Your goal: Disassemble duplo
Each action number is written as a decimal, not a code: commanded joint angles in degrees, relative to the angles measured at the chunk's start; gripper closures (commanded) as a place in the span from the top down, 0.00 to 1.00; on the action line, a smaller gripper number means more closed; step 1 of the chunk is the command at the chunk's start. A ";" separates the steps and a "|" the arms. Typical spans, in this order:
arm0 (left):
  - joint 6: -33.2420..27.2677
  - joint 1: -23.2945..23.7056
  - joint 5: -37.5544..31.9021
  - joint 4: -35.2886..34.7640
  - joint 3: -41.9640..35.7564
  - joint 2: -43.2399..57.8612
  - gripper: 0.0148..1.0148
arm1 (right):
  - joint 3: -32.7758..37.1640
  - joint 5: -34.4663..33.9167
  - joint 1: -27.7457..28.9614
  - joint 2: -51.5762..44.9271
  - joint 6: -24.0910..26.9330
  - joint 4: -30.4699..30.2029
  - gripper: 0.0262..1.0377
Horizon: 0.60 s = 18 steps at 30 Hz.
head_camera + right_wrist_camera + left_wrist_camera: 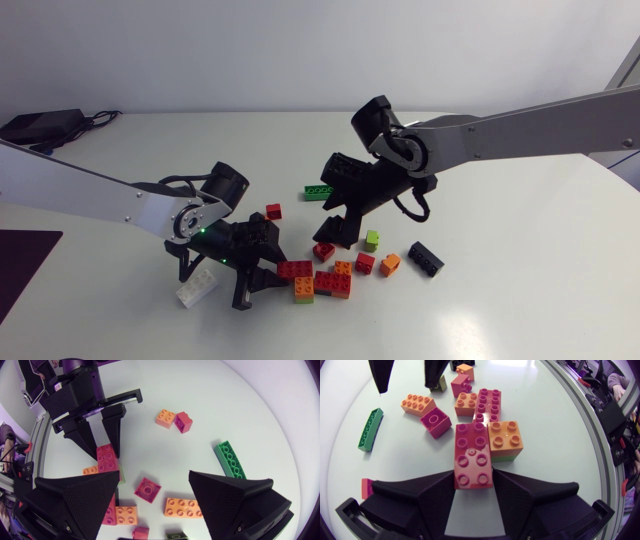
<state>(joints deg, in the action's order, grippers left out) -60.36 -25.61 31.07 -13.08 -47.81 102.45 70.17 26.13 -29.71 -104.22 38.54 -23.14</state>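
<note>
Loose duplo bricks lie in the middle of the table. My left gripper [266,268] [472,480] is shut on the near end of a long red brick [295,269] [472,455] [106,457] that rests on a green one. An orange brick stacked on a green one [505,439] [303,290] sits against its side. Another red long brick [488,404] [333,284] lies just ahead. My right gripper [330,205] [155,495] hangs open above the pile, over a small red brick [147,490] and an orange brick [182,507]. It holds nothing.
A long green brick [318,191] [230,460] lies behind the pile. A black brick [425,258] and a lime one [372,240] are at its right. A white brick [197,288] lies beside my left arm, and a small red one [273,211] behind it.
</note>
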 commanded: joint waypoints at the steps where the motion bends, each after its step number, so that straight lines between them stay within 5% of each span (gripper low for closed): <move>1: 0.68 0.21 0.83 -0.10 -1.41 1.17 0.21 | -2.67 -0.38 -1.14 1.13 -0.58 0.55 0.96; 14: 6.22 6.27 5.05 -2.04 -5.36 -1.47 0.14 | -9.44 -4.42 -3.77 8.42 -0.75 2.22 0.95; 18: 14.65 7.50 1.01 5.52 -2.64 -4.98 0.15 | -8.74 -10.22 -5.62 9.48 -6.03 3.54 0.95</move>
<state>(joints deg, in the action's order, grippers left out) -49.84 -18.46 32.80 -9.78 -51.24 100.77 62.33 17.37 -34.13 -95.55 35.46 -20.29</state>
